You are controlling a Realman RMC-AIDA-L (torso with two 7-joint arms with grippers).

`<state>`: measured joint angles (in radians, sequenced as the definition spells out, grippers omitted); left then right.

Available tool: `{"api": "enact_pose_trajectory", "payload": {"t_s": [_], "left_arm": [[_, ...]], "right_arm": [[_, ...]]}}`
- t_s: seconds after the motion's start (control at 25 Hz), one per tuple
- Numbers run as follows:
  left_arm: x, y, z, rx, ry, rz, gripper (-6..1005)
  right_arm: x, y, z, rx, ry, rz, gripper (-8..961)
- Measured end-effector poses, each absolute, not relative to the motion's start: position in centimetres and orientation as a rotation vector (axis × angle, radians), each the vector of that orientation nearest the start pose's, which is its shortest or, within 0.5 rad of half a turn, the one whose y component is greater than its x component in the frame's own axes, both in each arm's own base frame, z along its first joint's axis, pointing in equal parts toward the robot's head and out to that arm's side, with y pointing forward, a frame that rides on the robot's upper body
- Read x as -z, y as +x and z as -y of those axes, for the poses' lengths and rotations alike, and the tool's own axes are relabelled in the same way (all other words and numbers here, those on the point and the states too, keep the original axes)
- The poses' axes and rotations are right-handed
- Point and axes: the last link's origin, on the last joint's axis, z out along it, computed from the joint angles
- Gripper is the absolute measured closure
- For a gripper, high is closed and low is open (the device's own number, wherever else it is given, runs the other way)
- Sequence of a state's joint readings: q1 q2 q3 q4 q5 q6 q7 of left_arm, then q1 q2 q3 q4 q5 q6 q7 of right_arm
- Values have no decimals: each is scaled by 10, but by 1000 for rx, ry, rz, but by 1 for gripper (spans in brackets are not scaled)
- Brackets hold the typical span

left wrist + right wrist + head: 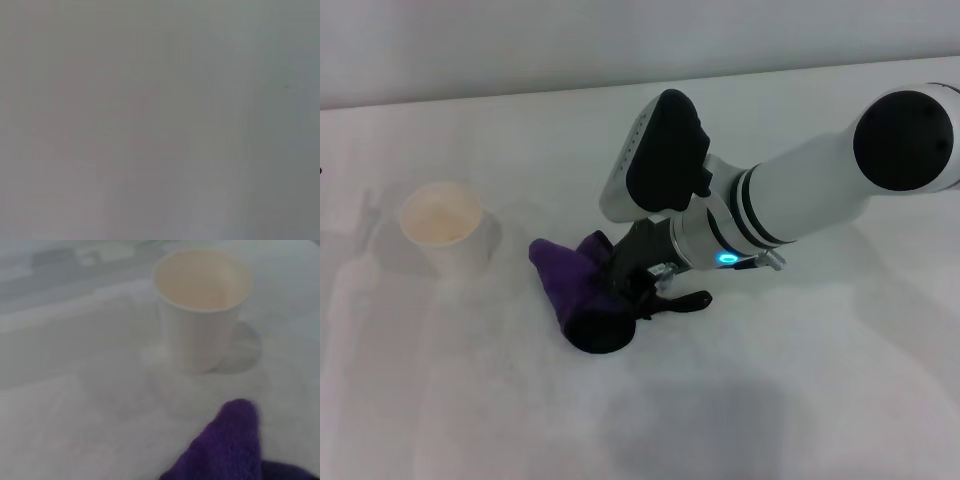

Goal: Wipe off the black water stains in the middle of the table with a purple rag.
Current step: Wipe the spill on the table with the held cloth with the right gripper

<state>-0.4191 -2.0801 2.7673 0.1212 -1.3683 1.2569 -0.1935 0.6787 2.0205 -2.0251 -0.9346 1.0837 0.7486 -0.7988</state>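
The purple rag [565, 275] lies bunched on the white table [800, 380] near its middle, with its black edge [595, 332] toward me and its thin black loop tab [685, 301] trailing to the right. My right gripper [623, 277] reaches in from the right and is shut on the rag's right side, holding it down on the tabletop. The right wrist view shows a tip of the rag [232, 445] close up. The black stain is hidden or out of view. My left gripper is out of view; its wrist view shows only bare grey surface.
A white paper cup [443, 226] stands upright on the table to the left of the rag, a short gap away; it also shows in the right wrist view [202, 307]. The table's far edge [520, 97] runs along the back.
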Motion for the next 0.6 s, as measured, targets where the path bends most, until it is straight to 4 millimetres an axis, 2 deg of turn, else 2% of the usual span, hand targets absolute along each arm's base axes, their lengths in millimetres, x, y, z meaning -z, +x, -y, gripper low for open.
{"api": "enact_pose_trajectory", "payload": {"t_s": [0.36, 0.6], "left_arm": [[10, -340, -313, 733, -1535, 593, 108], [10, -341, -313, 732, -1536, 595, 108]], "right_arm": [[120, 171, -331, 364, -2993, -511, 900], [119, 170, -336, 332, -2970, -519, 900]]}}
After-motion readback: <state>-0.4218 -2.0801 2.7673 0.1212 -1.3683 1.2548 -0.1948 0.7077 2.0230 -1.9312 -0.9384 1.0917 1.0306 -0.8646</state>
